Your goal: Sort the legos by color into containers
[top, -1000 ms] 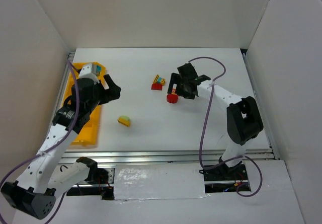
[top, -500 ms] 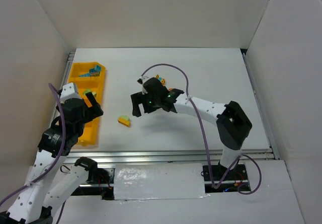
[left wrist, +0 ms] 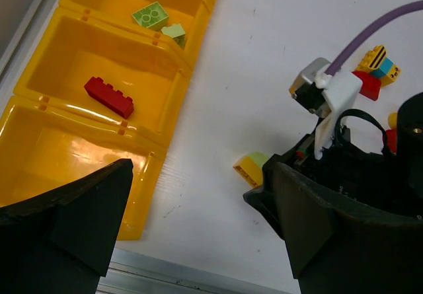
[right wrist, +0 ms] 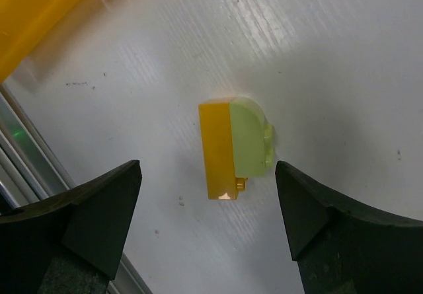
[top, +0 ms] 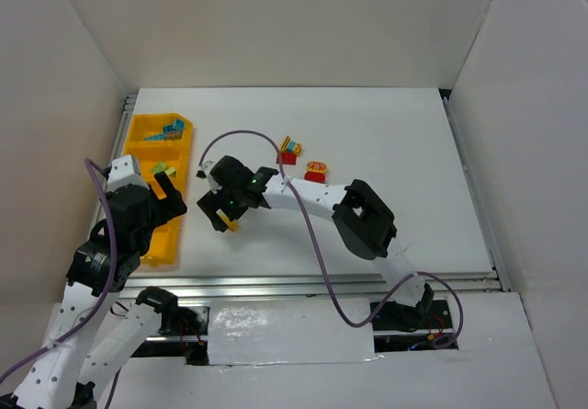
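A yellow and pale-green lego (right wrist: 235, 147) lies on the white table, seen also in the top view (top: 231, 226) and the left wrist view (left wrist: 252, 168). My right gripper (right wrist: 208, 208) hangs open just above it, a finger on either side, not touching; in the top view the right gripper (top: 223, 216) covers most of it. The yellow-orange tray of containers (top: 158, 244) lies at the left. Two green legos (left wrist: 151, 15) sit in one compartment, a red one (left wrist: 109, 97) in the one nearer me. My left gripper (left wrist: 205, 234) is open and empty over the tray's near end (top: 170, 196).
A red, yellow and blue clump (top: 289, 150) and a red piece with a yellow top (top: 316, 170) lie mid-table behind the right arm. Blue bricks (top: 170, 133) sit in the tray's far compartment. White walls enclose the table; a metal rail (top: 322, 285) runs along the near edge.
My right arm has swung left from the red pieces to over the yellow-green lego, its jaws narrowing slightly. My left arm has drawn back toward the tray's near end, still open.
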Robot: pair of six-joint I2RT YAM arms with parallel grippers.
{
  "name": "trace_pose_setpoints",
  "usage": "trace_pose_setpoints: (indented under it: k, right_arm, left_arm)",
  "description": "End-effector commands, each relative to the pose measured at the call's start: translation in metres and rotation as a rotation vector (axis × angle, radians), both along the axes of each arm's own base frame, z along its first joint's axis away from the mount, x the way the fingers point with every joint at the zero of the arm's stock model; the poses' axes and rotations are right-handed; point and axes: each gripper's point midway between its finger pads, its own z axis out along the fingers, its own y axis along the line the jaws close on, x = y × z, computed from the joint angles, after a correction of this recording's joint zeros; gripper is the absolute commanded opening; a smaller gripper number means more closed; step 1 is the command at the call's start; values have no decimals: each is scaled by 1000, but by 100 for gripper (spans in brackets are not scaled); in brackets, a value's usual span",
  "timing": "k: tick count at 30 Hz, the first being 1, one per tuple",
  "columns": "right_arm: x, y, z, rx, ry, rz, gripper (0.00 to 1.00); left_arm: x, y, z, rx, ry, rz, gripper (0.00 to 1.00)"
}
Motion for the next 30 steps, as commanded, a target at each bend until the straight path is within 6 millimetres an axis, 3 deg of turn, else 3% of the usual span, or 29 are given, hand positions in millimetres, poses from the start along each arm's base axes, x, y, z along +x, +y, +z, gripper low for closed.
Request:
trace_pose_setpoints:
  k: [1, 9, 17, 20, 24, 26, 28, 29, 30]
  right_arm:
    - [11, 3, -1, -45, -42, 31, 90]
    - [23, 6, -17, -105, -76, -24, 87]
    - [0, 22, -23, -56, -14, 38, 74]
    - [-5, 20, -26, -37, 5, 39, 59]
    - [-5, 20, -14, 5, -14, 14, 14]
    - [-3, 20, -1, 34, -27, -7, 11]
    - [-3, 10, -1, 24, -31, -42, 7]
    - [-1, 9, 19, 63, -44, -73, 5]
    - [-5, -3, 13, 45, -35, -97, 2]
  left_arm:
    - [6, -4, 7, -1, -34, -31, 100]
    - [6, -9, 10, -8, -55, -62, 99]
    - [6, -7, 9, -10, -54, -51, 100]
    - [6, -7, 9, -15, -59, -53, 100]
    - [7, -9, 8, -14, -53, -61, 99]
    - [8, -9, 6, -14, -45, -64, 99]
    - [8, -10, 5, -19, -42, -63, 99]
    - [8, -11, 6, -25, -46, -62, 99]
    - [9, -14, 5, -45, -44, -71, 100]
